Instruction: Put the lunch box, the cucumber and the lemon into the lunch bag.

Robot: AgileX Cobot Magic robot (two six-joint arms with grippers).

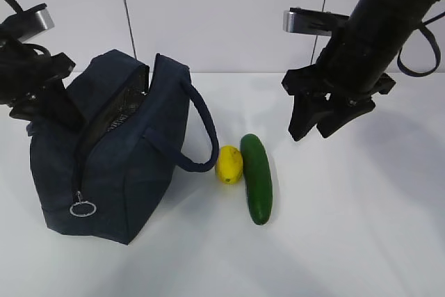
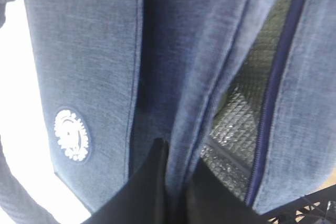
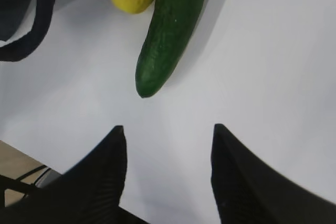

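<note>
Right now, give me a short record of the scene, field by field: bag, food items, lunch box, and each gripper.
lunch bag: standing on the table, top unzipped, foil lining showing
lemon: on the table beside the bag, touching the cucumber
cucumber: lying on the table, right of the lemon
lunch box: not visible in any view
left gripper: shut on the bag's fabric edge at the opening
right gripper: open, empty, above the table near the cucumber

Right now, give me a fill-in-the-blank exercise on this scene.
1. The lemon lies between the lunch bag and the ____.
2. The left end effector is shut on the bag's ____ edge.
3. The right end effector hangs open and ____.
4. The bag's lining looks ____.

Missing: cucumber; fabric; empty; silver
</note>
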